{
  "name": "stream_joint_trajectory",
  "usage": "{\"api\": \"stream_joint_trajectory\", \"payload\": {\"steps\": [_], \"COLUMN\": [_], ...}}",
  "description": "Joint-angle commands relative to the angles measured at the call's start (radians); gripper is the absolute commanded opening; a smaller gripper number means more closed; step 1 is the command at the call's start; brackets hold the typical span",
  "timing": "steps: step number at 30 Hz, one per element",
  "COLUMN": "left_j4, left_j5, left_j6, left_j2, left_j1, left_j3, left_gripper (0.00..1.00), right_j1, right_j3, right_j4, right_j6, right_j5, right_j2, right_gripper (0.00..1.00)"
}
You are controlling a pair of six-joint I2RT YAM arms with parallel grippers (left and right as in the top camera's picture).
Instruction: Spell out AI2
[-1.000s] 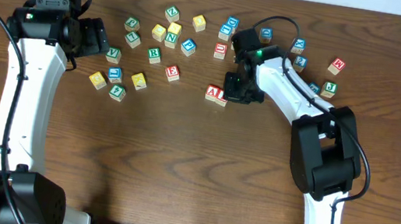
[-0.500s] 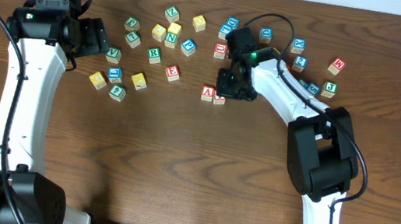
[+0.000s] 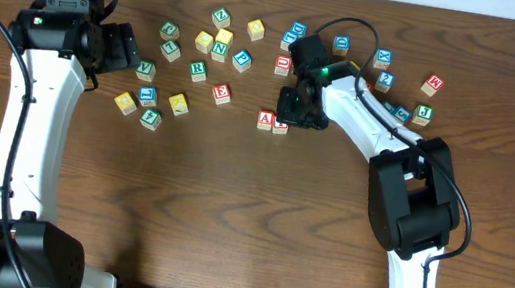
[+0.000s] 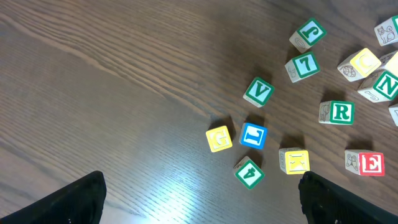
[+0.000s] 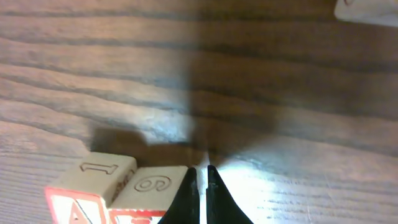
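Note:
The red-lettered A block (image 3: 266, 119) lies mid-table with a second red-edged block (image 3: 281, 125) touching its right side. My right gripper (image 3: 297, 111) is shut and empty, its tips against that second block's right edge. In the right wrist view the shut fingers (image 5: 200, 186) touch the second block (image 5: 149, 190), with the A block (image 5: 84, 193) to its left. The second block's top letter is partly hidden. My left gripper (image 3: 125, 49) is open and empty above the left block cluster; its fingers (image 4: 202, 199) frame wood and some blocks. I cannot pick out a 2 block.
Several loose letter blocks lie scattered across the back of the table, such as N (image 3: 219, 50), R (image 3: 197, 70), E (image 3: 221, 93) and W (image 3: 431, 85). The left wrist view shows V (image 4: 258, 92), L (image 4: 253, 135), 4 (image 4: 249, 172) and a yellow block (image 4: 219, 138).
My right gripper has slid left, pushing the A block and its neighbour a short way left together. The left arm has not moved.

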Motion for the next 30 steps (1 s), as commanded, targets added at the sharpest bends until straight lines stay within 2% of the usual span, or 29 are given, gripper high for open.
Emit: {"api": "stream_joint_trajectory", "payload": {"steps": [1,20,30], "left_j4": [0.0,0.0,0.0], "left_j5": [-0.009,-0.009,-0.009], "left_j6": [0.01,0.01,0.01], "left_j2": [-0.009,-0.009,-0.009], "left_j1": [0.003,0.003,0.003], "left_j3": [0.022,0.022,0.022], "left_gripper": [0.97,0.98,0.98], "right_j1": [0.014,0.055,0.057], "right_j3": [-0.006,-0.006,-0.006], "right_j4": [-0.031,-0.169,-0.135], "right_j6": [0.038,-0.01,-0.035], "right_j5": [0.006,-0.024,-0.018], "right_j2": [-0.029,-0.029,-0.029], "right_gripper": [0.01,0.01,0.01]}}
